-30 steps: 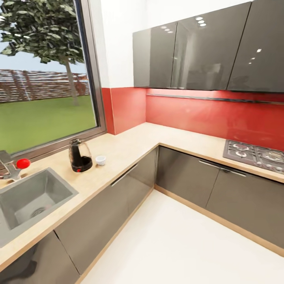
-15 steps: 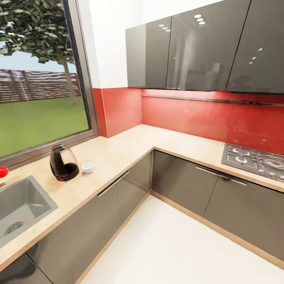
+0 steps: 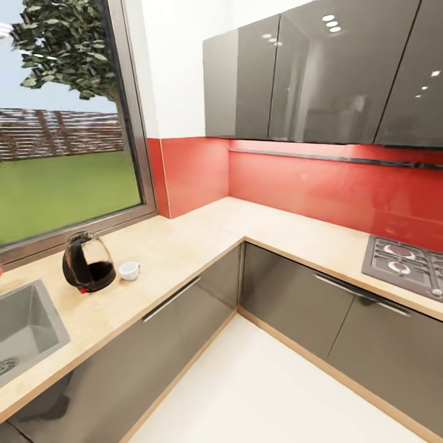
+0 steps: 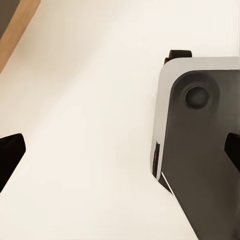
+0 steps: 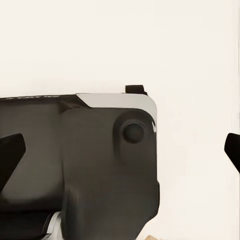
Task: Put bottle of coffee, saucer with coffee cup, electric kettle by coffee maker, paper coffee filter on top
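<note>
So both sets of jaws, left [image 4: 120, 150] and right [image 5: 120, 150], hang spread wide and empty over the floor and the robot's own base, nowhere near the goods. The electric kettle [image 3: 88, 263] and coffee cup [image 3: 128, 271] sit just beside each other on the counter [image 3: 203, 237]. Risk as I see it: a clumsy grab at the kettle could knock the cup over.

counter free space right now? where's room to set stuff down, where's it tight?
Widest bare stretch: the kitchen countertop from the coffee cup round the corner to the hob, backed by the red splashback. A narrower bare strip runs along the front edge. Tight: the electric kettle sits close beside the cup, with the sink just past it.
</note>
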### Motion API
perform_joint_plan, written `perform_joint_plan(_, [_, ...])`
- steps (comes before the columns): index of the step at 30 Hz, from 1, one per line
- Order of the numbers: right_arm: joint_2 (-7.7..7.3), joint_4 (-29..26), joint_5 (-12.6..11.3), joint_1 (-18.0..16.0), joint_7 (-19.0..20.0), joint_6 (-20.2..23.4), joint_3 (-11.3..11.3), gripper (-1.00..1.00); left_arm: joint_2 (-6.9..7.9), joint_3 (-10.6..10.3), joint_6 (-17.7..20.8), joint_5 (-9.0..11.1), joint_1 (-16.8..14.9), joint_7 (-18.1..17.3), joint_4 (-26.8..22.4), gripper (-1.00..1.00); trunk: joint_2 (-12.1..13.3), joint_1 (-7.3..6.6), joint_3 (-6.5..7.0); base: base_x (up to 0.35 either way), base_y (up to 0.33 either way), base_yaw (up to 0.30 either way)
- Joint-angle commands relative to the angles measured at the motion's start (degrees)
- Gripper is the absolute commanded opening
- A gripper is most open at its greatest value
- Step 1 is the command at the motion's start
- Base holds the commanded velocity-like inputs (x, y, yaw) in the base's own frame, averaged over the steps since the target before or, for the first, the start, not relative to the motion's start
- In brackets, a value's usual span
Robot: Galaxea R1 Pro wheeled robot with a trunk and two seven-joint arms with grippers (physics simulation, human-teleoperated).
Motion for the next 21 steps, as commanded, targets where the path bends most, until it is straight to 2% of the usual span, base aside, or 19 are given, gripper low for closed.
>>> perform_joint_plan(1, [0.0, -0.03, -0.53, -0.02, -0.17, -0.02, 0.48, 1.0, -0.02, 0.46, 0.33, -0.32, -0.03, 0.07, -0.1, 1.0, -0.11, 0.06, -0.12, 0.282, -0.212, 0.27])
perform_joint_plan(16, [0.0, -0.03, -0.53, -0.02, -0.19, -0.02, 0.48, 1.0, -0.05, 0.53, 0.27, -0.28, -0.03, 0.14, -0.1, 1.0, -0.11, 0.06, -0.12, 0.275, -0.218, 0.276])
perform_joint_plan(21, [0.01, -0.03, -0.53, -0.02, -0.19, -0.02, 0.48, 1.0, -0.08, 0.65, -1.57, 0.14, -0.03, 0.16, -0.11, 1.0, -0.11, 0.06, -0.12, 0.123, -0.295, 0.277])
